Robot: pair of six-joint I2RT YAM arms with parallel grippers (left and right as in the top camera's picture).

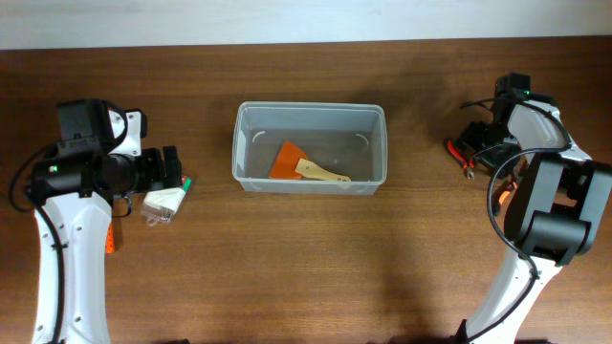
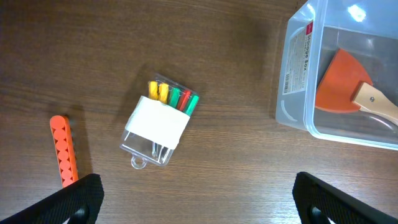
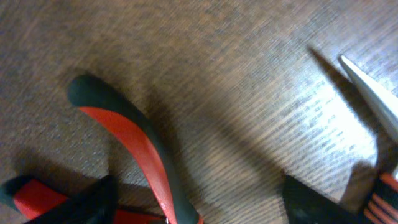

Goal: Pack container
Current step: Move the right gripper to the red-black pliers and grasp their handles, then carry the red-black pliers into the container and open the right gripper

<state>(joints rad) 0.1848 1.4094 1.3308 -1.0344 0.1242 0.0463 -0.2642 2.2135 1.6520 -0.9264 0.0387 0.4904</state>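
Overhead, the wooden bench (image 1: 316, 268) carries a few loose items. Near its left edge lies a clear packet of coloured bits (image 1: 164, 203) with a white label, and closer to that edge an orange perforated strip (image 1: 113, 237) shows partly under the left arm. Near the right edge, toward the far side, lie red-and-black pliers (image 1: 461, 153).

The left claw (image 1: 178, 165) hangs well above the packet. In the left wrist view its two fingers sit wide apart at the lower corners, holding nothing. Between it and the bin there is only bare wood.

The right wrist view is blurred and very close. The right claw (image 3: 196, 199) has its dark fingers spread, with one pliers handle running between them and no grip on it that I can see. A pale metal tip shows at the right border of that view; I cannot tell what it belongs to.

The container (image 1: 239, 143) is a see-through rectangular bin with rounded corners and a rim, and a label sticker on its left end wall. It stands upright in the middle of the bench, toward the far edge. Inside lies an orange scraper (image 1: 287, 161) with a wooden handle, flat on the bottom.

The container sits to the right of the left claw, near but apart, and well apart from the right claw on its other side.
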